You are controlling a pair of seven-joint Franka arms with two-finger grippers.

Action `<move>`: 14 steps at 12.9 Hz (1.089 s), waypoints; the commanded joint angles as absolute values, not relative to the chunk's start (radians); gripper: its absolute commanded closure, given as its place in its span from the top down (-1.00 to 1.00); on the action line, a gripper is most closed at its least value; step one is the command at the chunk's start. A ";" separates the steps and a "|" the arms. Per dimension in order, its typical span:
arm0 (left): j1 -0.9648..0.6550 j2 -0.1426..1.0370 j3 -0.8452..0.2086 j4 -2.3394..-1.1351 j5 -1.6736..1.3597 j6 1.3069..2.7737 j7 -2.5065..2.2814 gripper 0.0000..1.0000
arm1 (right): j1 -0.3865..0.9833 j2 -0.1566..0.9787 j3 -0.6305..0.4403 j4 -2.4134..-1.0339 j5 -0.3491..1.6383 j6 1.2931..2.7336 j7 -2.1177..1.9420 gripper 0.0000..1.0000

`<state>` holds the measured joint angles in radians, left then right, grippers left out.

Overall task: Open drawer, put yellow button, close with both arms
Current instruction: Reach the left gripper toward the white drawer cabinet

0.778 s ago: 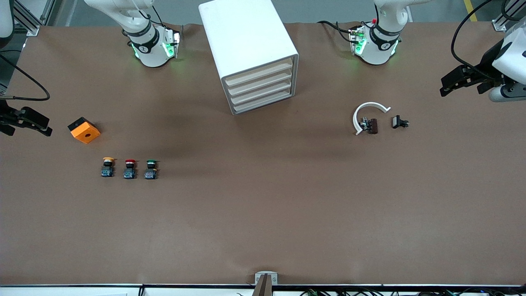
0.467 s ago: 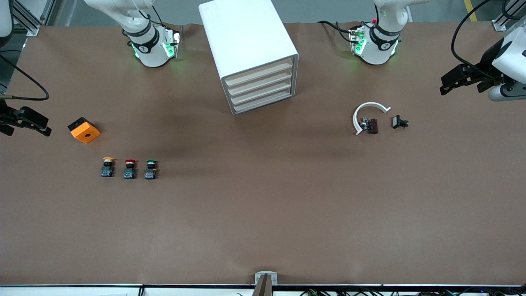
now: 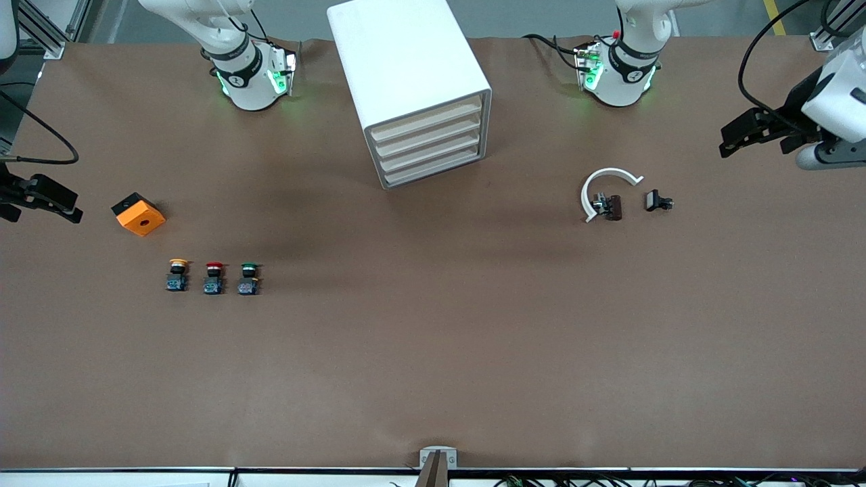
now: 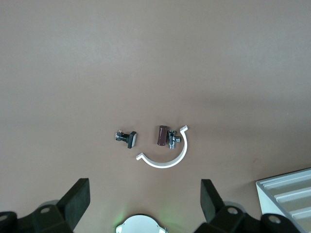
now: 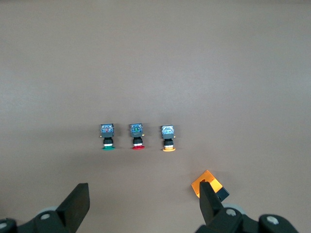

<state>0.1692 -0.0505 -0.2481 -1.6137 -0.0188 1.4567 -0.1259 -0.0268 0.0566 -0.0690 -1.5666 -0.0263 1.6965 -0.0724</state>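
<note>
Drawer (image 3: 425,120), topmost of four in the white cabinet (image 3: 406,61), sits fully closed, the cabinet standing between the two arm bases. Toward the right arm's end of the desk (image 3: 433,352), the yellow button (image 3: 177,274) stands in a row just beside a red button (image 3: 213,277) and a green button (image 3: 248,278), nearer the front camera than an orange block (image 3: 139,214). Right gripper (image 3: 40,199) hangs over that desk end, jaws spread and empty. Left gripper (image 3: 758,132) hangs over its own end, jaws spread and empty, with a white curved clip (image 3: 602,186) and small black parts (image 3: 657,201) lying near.
</note>
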 commanded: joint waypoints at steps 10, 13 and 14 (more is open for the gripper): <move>-0.087 0.421 -0.291 -1.496 -0.015 1.505 -1.073 1.00 | -0.038 0.069 -0.064 -1.560 -0.029 1.692 -0.089 1.00; -0.164 0.497 -0.291 -1.497 -0.070 1.496 -1.294 1.00 | -0.058 0.110 -0.067 -1.563 -0.035 1.764 -0.091 1.00; -0.185 0.511 -0.293 -1.497 -0.084 1.496 -1.399 1.00 | -0.058 0.135 -0.067 -1.565 -0.037 1.796 -0.092 1.00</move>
<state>-0.1575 0.4771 -0.2922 -1.5333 -0.0555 1.5210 -1.2562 -0.0389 0.0931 -0.0762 -1.5692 -0.0288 1.7526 -0.0750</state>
